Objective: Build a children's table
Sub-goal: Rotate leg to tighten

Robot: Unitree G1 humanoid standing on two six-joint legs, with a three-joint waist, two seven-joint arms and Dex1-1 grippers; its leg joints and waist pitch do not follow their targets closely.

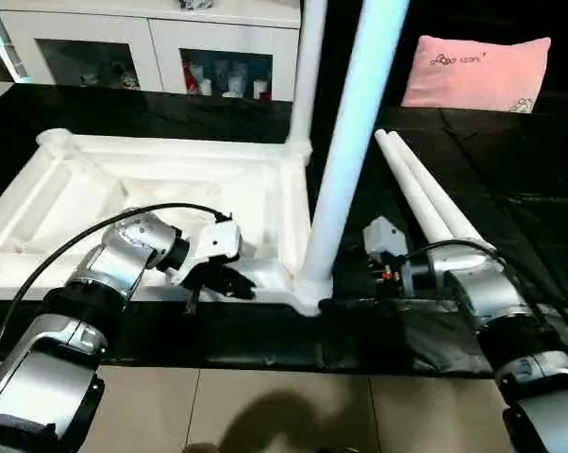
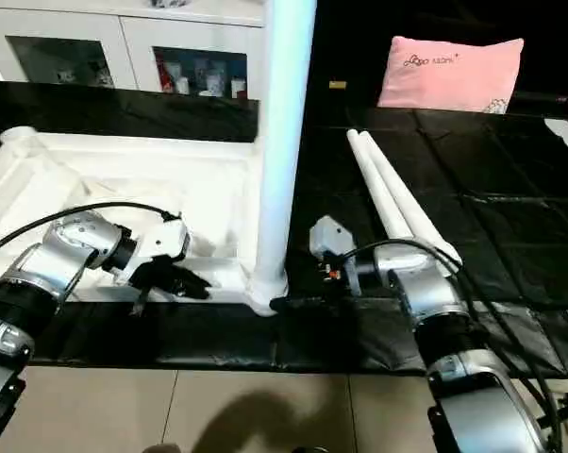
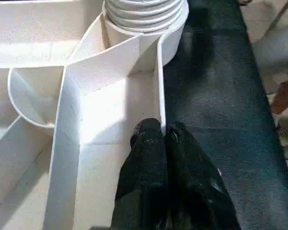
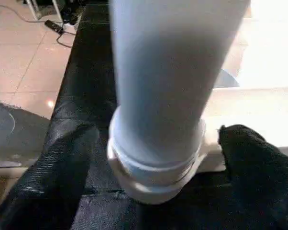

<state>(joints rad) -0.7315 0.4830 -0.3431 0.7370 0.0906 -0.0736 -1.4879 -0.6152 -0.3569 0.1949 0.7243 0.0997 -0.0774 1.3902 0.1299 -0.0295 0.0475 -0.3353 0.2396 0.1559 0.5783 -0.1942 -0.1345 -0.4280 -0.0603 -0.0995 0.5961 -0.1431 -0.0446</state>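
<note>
The children's table (image 1: 124, 189) lies upside down on the black-covered counter (image 1: 510, 160), with a leg (image 1: 345, 170) standing upright in the corner socket between the two tools. The left tool (image 3: 160, 139) is closed, its tips pinching the thin wall of the tabletop's near rim beside that socket. The right tool (image 4: 156, 143) is wide open, its fingers (image 4: 62, 167) either side of the leg's base without touching it; two loose legs (image 1: 426, 189) lie just beyond it.

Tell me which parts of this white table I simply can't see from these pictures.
- Tops of the two standing legs: cut off by the upper edge in both eye views.
- Tabletop's left end: cut off in the eye views.
- Near rim: partly hidden behind the left end effector.
- Cabinet contents: too small.
</note>
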